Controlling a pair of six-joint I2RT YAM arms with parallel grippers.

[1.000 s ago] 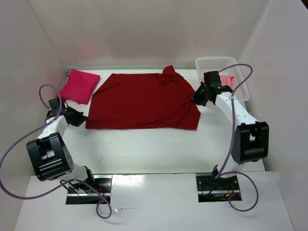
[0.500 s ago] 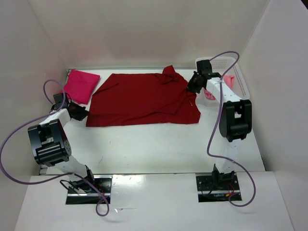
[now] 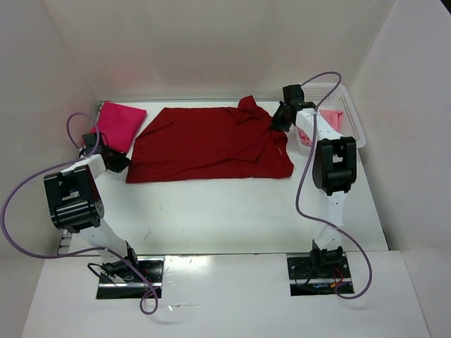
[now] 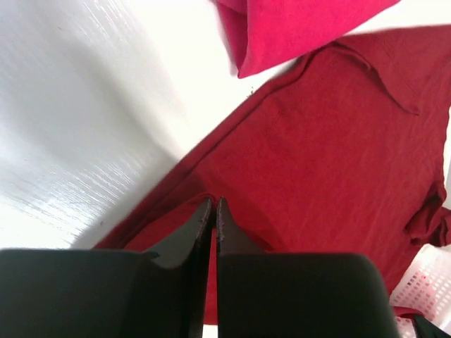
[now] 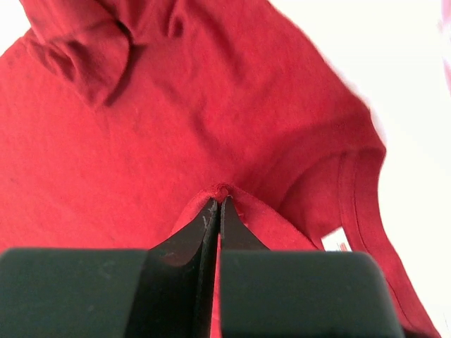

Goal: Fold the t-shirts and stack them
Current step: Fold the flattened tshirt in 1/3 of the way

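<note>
The dark red t-shirt [image 3: 211, 144] lies spread across the back half of the table, partly folded. My left gripper [image 3: 120, 161] is shut on its left hem edge [image 4: 232, 176]. My right gripper [image 3: 277, 120] is shut on a pinched ridge of the shirt [image 5: 211, 127] beside the neckline. The magenta-pink t-shirt [image 3: 117, 125] lies folded at the back left and shows in the left wrist view [image 4: 296, 28]. The light pink t-shirt [image 3: 331, 118] lies bunched in the white mesh basket [image 3: 352, 127].
The basket stands at the back right against the wall. White walls close in the table on the left, back and right. Purple cables loop beside both arms.
Both grippers have shifted slightly toward the back; the right one moved from the shirt's right side to near the collar, the left one toward the magenta-pink shirt.
</note>
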